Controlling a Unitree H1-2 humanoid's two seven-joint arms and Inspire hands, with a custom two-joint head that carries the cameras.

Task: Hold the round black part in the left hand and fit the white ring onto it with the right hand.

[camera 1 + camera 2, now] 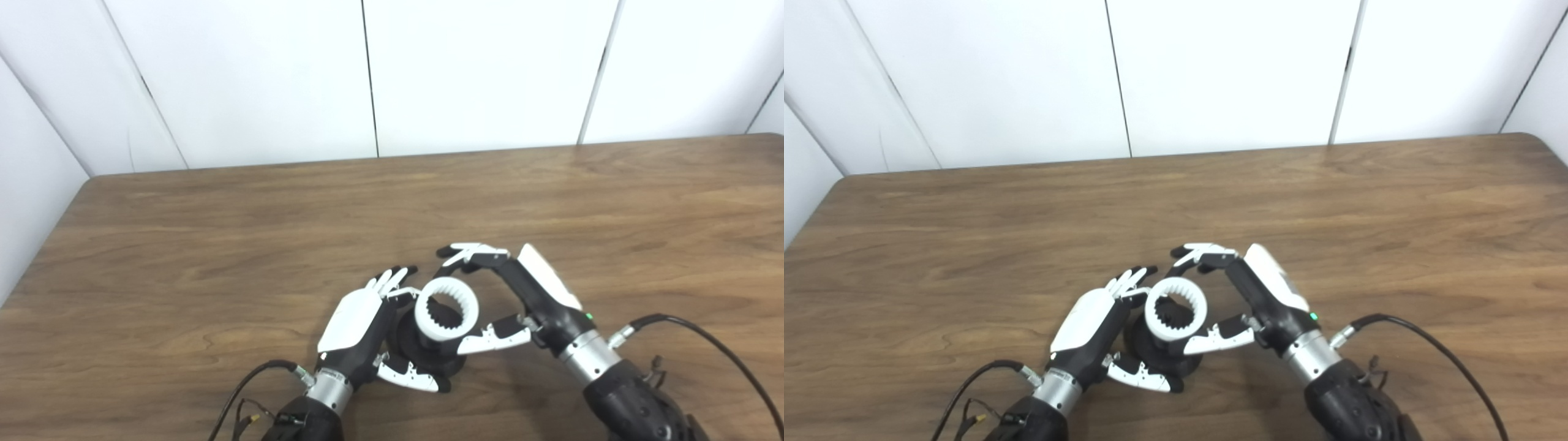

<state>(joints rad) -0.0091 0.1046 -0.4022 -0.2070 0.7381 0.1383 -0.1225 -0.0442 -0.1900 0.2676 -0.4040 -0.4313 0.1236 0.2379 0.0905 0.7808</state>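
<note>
Left robot hand: I grip the round black part on the bench.
Right robot hand: my fingers spread around the white ring atop it; hold unclear.

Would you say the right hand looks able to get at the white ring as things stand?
Probably yes: the right hand sits right beside the white ring, its thumb at the ring's near edge and its fingers arched past the far side. Nothing stands between them.
</note>
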